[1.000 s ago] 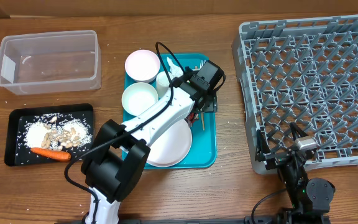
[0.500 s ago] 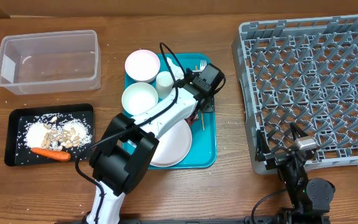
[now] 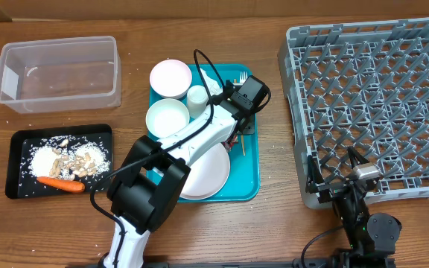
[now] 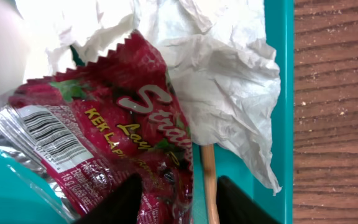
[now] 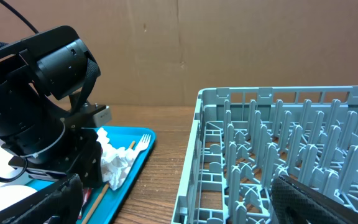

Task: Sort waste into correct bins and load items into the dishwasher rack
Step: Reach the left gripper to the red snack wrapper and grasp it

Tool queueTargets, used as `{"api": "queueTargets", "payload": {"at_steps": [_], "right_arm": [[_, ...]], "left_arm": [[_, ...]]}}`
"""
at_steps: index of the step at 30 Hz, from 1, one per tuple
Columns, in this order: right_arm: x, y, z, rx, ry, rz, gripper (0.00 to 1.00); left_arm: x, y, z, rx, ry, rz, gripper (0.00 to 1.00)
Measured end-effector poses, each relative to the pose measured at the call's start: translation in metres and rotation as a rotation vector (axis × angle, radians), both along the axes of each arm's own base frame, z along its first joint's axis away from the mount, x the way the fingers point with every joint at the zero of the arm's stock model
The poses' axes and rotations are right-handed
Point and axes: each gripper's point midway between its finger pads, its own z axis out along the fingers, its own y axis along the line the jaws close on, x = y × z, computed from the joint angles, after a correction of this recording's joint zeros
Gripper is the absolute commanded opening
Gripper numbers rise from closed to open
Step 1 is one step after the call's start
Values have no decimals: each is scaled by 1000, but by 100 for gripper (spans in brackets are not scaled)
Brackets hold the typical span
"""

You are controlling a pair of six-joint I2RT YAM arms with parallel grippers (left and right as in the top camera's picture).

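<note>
My left gripper is open and low over the teal tray. Its jaws straddle the lower edge of the red-and-white snack wrapper and the thin wooden stick. A crumpled white napkin lies just beyond. From overhead the left wrist covers this spot. The plate, two bowls, cup and fork sit on the tray. The carrot and scraps lie in the black tray. My right gripper is open and empty beside the grey rack.
The clear tub stands at the far left and holds nothing I can see. The rack's near left corner is right in front of the right gripper. Bare wood separates the teal tray from the rack.
The left arm shifted slightly over the tray a second ago, then stayed still. The right arm has not moved.
</note>
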Motion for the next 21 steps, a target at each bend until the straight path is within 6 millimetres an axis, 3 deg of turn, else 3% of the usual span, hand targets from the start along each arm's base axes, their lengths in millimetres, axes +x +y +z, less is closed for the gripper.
{"api": "queueTargets", "payload": {"at_steps": [3, 7, 12, 17, 21], "right_arm": [[0, 0, 0, 0, 0, 0, 100], [0, 0, 0, 0, 0, 0, 100], [0, 0, 0, 0, 0, 0, 100], [0, 0, 0, 0, 0, 0, 100], [0, 0, 0, 0, -1, 0, 100]], "left_arm": [[0, 0, 0, 3, -1, -6, 31], [-3, 2, -1, 17, 11, -18, 15], [-4, 4, -2, 35, 12, -48, 4], [-13, 11, 0, 85, 62, -77, 4], [-7, 6, 29, 89, 67, -79, 4]]}}
